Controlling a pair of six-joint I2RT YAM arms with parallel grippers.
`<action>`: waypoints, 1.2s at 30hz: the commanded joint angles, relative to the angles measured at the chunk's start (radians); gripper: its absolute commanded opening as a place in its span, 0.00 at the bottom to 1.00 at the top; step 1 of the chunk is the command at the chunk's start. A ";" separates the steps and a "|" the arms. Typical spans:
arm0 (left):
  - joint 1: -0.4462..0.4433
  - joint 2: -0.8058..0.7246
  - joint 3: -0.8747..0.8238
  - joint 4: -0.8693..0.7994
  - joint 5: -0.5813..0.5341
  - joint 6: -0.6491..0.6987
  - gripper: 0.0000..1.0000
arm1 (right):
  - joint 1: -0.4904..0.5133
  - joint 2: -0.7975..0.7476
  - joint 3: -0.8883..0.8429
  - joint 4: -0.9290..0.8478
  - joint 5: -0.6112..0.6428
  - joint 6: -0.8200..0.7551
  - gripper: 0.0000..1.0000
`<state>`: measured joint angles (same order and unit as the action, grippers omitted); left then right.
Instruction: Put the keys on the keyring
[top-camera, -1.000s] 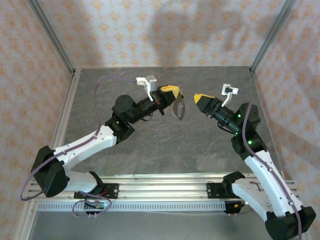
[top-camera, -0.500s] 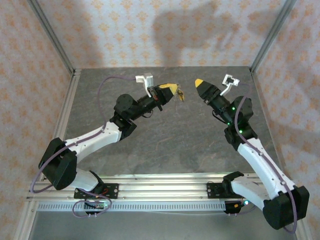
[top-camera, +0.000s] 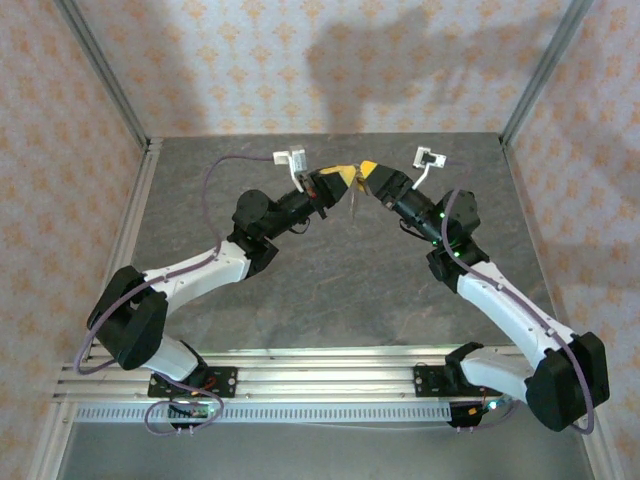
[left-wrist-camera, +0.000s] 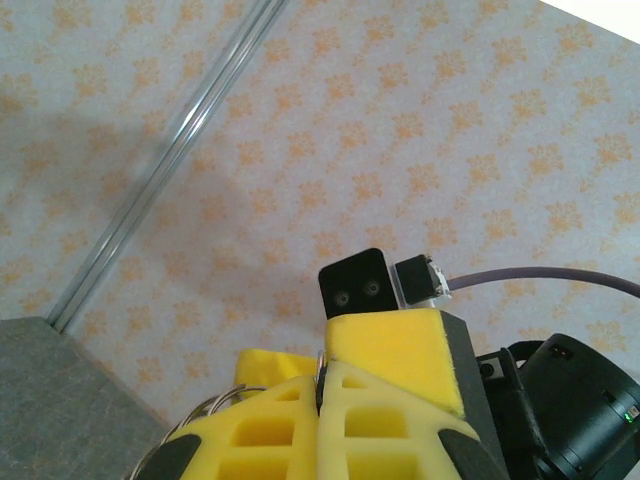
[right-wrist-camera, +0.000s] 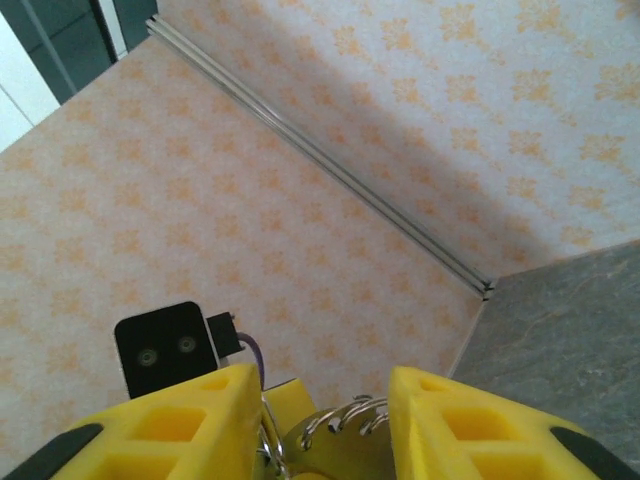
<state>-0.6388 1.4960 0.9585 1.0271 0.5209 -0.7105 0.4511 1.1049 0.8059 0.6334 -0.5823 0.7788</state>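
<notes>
Top external, claws: left claw (top-camera: 347, 177) and right claw (top-camera: 368, 170) met tip to tip, raised over the far part of the table (top-camera: 330, 285)
Top external, ring: ring (top-camera: 351, 198) hung as a thin strand from the left claw's tip, just beside the right claw
Top external, room: wall (top-camera: 300, 70) stood close behind the tips; bare table lay below; both elbows bent outward, well apart from each other
Left wrist, left claw: left claw (left-wrist-camera: 322, 385) was pressed shut, with the ring's wire coils (left-wrist-camera: 215, 408) pinched at its side
Left wrist, right claw: one yellow finger (left-wrist-camera: 395, 350) sat right against the left tip; touching or just beside could not be told
Right wrist, right claw: right claw (right-wrist-camera: 322, 395) had its jaws apart, the ring's coils (right-wrist-camera: 345, 413) in the gap and not seen touching either pad
Right wrist, key: a dull yellow lump lay under the coils; key or left claw's tip could not be told
Progress: ring was lifted and presented; by my reading, threading a key on was not yet done
Risk: tips were crowded, so little room was left for error
</notes>
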 joint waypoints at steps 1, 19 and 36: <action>0.009 -0.006 0.032 0.085 0.014 -0.010 0.00 | 0.027 -0.005 0.005 0.083 -0.034 0.002 0.34; 0.008 -0.003 0.062 0.054 0.021 -0.003 0.00 | 0.037 -0.078 -0.092 0.042 -0.053 0.010 0.10; 0.008 0.009 0.083 0.044 0.025 -0.008 0.00 | 0.090 -0.022 -0.040 0.011 -0.105 -0.007 0.14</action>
<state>-0.6346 1.5005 0.9813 1.0138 0.5434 -0.7105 0.5163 1.0729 0.7380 0.6704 -0.6140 0.7914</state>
